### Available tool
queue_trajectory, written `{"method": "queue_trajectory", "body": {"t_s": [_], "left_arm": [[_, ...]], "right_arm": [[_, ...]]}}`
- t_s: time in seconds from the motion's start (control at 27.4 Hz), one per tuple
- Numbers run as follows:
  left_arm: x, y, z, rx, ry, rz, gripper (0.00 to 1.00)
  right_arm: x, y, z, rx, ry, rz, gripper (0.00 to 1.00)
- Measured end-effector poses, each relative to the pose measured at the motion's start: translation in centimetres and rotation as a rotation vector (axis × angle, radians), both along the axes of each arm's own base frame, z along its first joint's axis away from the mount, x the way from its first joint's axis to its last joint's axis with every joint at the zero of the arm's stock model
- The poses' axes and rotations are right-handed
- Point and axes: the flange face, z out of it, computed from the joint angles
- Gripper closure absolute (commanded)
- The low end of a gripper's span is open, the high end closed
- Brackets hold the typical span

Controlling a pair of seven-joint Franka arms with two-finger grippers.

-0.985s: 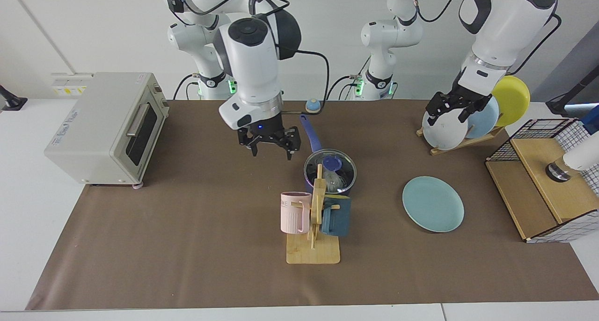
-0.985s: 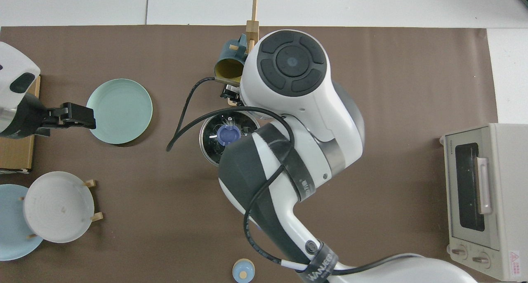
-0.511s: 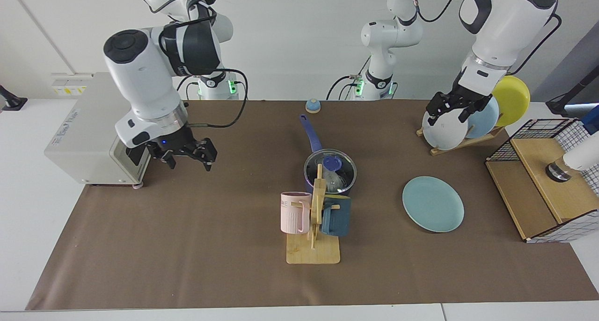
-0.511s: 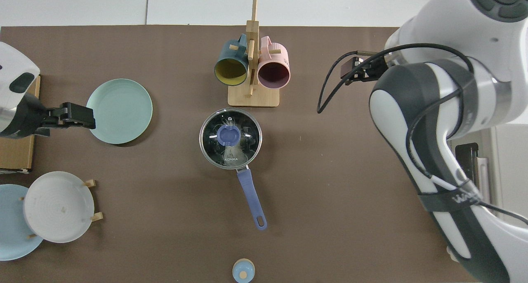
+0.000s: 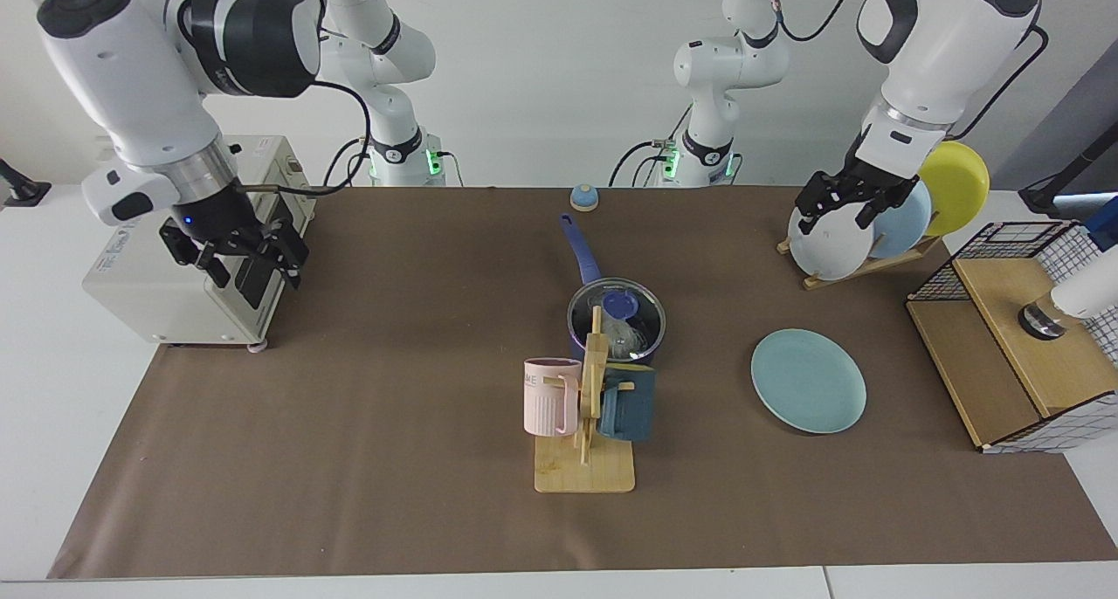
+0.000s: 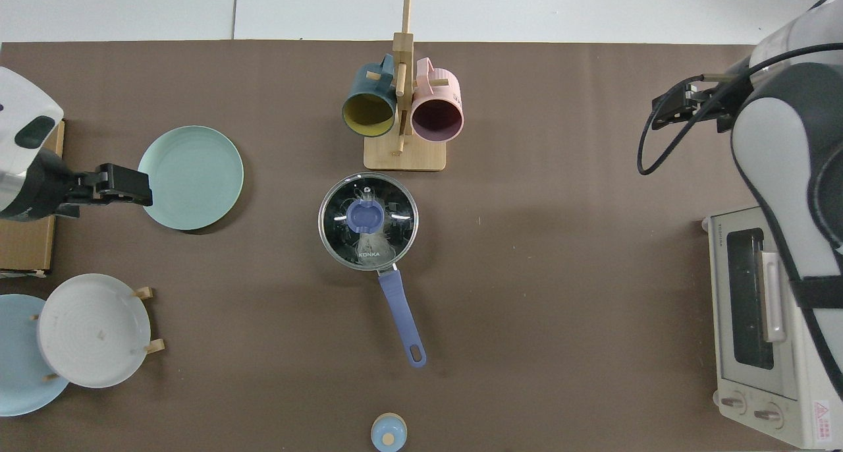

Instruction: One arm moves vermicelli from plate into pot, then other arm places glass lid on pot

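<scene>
Glass lid (image 6: 368,219), clear with blue knob, seated on pot (image 5: 617,321); whitish vermicelli (image 6: 373,246) visible beneath; teal plate (image 5: 808,380) bare; right gripper (image 5: 247,263) by toaster oven (image 5: 196,237), fingers parted, empty; left gripper (image 5: 845,204) over plate rack (image 5: 860,263), parted, empty.

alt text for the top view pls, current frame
The round clear glass lid with a blue knob sits on the small blue-handled saucepan mid-table, whitish vermicelli visible beneath it. The round teal plate lies bare, the left gripper open at its edge. The right arm hangs over the white toaster oven; its gripper is in view.
</scene>
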Motion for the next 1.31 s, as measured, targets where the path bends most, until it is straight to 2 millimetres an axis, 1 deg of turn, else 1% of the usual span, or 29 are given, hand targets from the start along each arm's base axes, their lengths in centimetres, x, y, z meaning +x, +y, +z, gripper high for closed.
{"method": "queue_trajectory", "body": {"t_s": [0.15, 0.33, 0.58, 0.84, 0.95, 1.06, 1.2, 1.31], "left_arm": [[0.0, 0.0, 0.0, 0.0, 0.0, 0.0, 0.0], [0.0, 0.0, 0.0, 0.0, 0.0, 0.0, 0.0], [0.0, 0.0, 0.0, 0.0, 0.0, 0.0, 0.0], [0.0, 0.0, 0.0, 0.0, 0.0, 0.0, 0.0], [0.0, 0.0, 0.0, 0.0, 0.0, 0.0, 0.0], [0.0, 0.0, 0.0, 0.0, 0.0, 0.0, 0.0], [0.0, 0.0, 0.0, 0.0, 0.0, 0.0, 0.0], [0.0, 0.0, 0.0, 0.0, 0.0, 0.0, 0.0]], "right_arm": [[-1.7, -1.7, 2.1, 0.003, 0.004, -0.026, 0.0], [-3.5, -3.2, 3.4, 0.011, 0.007, -0.049, 0.0], [-6.8, -5.1, 3.7, 0.034, 0.024, -0.08, 0.0], [-9.5, -6.5, 3.1, 0.059, 0.042, -0.104, 0.0], [-10.3, -6.7, 2.7, 0.065, 0.039, -0.107, 0.0], [-10.9, -6.4, 2.2, 0.068, 0.029, -0.103, 0.0], [-11.4, -5.4, 1.7, 0.061, 0.03, -0.069, 0.0], [-11.3, -4.4, 1.6, 0.01, 0.024, -0.041, 0.0]]}}
